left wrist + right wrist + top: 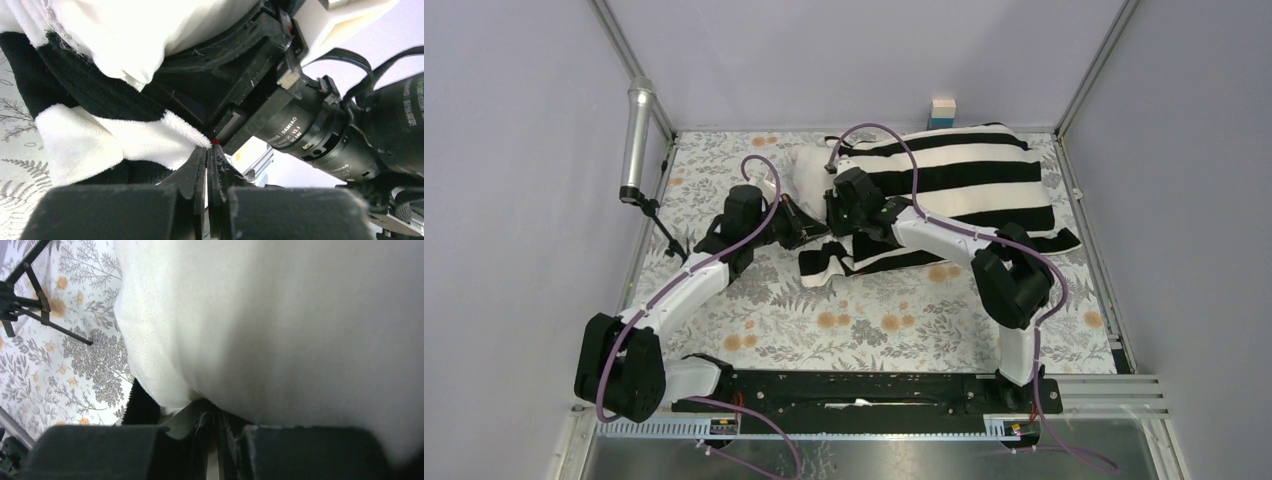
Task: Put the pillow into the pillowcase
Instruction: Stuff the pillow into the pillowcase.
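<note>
Striped black and white, the pillowcase [964, 180] lies across the far right of the floral table cover [854, 320]. It is plump along most of its length, so the pillow [807, 172] looks to be largely inside already. Only a cream end bulges from the open mouth on the left, and a loose striped flap trails toward the near side. Both arms meet at that mouth, which fits the job in hand: one holds the opening while the other works the last of the stuffing in. The left gripper [809, 232] is clamped tight, jaws together. Its wrist view shows the plush hem of the case drawn to a point right at the fingertips, so I judge it pinches that edge to hold the mouth stretched. The right gripper [836, 198] is pressed against the pillow's exposed end. Its jaws stand almost together with a small fold of cream fabric at their tips, but whether that fold is truly nipped I cannot tell.
</note>
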Robot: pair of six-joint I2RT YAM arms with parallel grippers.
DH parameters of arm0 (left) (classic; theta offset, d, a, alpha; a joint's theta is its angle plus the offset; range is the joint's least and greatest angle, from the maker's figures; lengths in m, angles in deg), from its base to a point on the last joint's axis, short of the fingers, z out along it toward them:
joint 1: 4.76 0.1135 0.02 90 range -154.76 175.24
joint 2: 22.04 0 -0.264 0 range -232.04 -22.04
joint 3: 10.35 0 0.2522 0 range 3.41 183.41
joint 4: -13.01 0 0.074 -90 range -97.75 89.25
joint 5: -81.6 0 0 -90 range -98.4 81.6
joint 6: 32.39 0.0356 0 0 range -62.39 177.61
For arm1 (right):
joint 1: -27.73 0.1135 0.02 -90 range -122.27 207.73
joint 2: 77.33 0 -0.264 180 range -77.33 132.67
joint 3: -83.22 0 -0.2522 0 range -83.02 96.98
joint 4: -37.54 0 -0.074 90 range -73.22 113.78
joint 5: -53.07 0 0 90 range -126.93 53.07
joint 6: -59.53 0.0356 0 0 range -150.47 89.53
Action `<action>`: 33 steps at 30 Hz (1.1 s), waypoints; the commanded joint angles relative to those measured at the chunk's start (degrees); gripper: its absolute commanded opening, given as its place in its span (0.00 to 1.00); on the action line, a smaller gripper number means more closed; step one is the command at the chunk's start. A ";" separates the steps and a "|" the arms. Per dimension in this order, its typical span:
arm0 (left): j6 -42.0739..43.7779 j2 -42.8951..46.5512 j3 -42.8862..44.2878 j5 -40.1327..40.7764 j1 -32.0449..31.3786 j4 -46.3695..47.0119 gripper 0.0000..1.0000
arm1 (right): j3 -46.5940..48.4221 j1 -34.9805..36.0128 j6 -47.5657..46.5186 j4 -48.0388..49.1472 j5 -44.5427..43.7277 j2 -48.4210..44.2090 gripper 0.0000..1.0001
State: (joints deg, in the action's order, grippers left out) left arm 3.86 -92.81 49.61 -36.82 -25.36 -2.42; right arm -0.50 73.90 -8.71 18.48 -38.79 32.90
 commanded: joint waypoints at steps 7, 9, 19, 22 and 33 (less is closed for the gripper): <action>2.56 7.74 -2.60 0.10 -0.49 -0.37 0.00 | -6.50 0.35 0.35 1.65 2.19 9.86 0.17; 3.93 9.58 -6.61 3.96 -0.49 -4.00 0.00 | -9.59 1.15 -0.05 4.40 2.16 8.62 0.19; 6.34 12.83 -17.99 12.26 -0.58 -8.02 0.22 | -17.02 1.64 6.27 14.17 8.03 9.27 0.00; 7.74 12.13 -15.58 13.76 -0.58 -9.97 0.32 | -17.84 1.64 8.46 15.47 8.53 10.08 0.00; 10.70 7.08 -2.89 26.66 -0.75 -18.35 0.41 | -20.70 1.55 10.45 17.59 6.05 7.55 0.00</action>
State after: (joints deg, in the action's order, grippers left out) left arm 12.34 -81.81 42.29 -17.48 -25.91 -19.36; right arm -17.55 76.00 -2.50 45.54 -31.41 37.21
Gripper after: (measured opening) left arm 0.414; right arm 0.015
